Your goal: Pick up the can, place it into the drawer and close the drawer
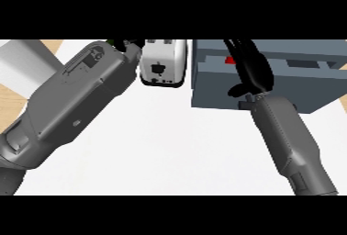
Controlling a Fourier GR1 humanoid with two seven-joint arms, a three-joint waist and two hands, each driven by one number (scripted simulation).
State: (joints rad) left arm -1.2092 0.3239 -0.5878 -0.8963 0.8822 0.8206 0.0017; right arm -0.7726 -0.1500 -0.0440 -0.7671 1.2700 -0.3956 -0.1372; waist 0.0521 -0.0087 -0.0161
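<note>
Toaster (163,62) beside drawer (298,87) (grey), right hand (249,69) over it

White counter top (176,137) fills most of the view. White toaster (163,62) stands at the far edge, dark slots and a knob showing. Light wood floor (10,98) at left, a strip also top left. White block (24,64) upper left, unclear what.

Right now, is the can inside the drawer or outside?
Inside: a red can shows in the open grey drawer, partly hidden by the right hand.
</note>
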